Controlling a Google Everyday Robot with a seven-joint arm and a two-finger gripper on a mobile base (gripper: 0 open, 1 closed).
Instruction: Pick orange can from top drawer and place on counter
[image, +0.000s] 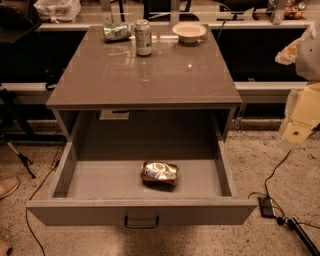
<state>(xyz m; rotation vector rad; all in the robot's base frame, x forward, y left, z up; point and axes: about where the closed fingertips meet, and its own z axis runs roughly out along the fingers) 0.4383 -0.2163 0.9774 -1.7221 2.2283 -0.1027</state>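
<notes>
The drawer (141, 210) stands open below the table (145, 75). The orange can (159, 172) lies on its side on the drawer floor, near the front middle. At the table's far edge a green can (116, 32) lies tipped, a tall can (143, 37) stands just beside it, and a bowl (189, 32) sits to their right. The hand (300, 117) hangs at the right edge, outside the drawer, well apart from the orange can.

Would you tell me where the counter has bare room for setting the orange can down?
The counter is bare across its middle and front, from the front edge back to the upright can. The back edge is crowded: a lying green can, the upright can, a bowl. The gripper hangs off the counter's right side.
</notes>
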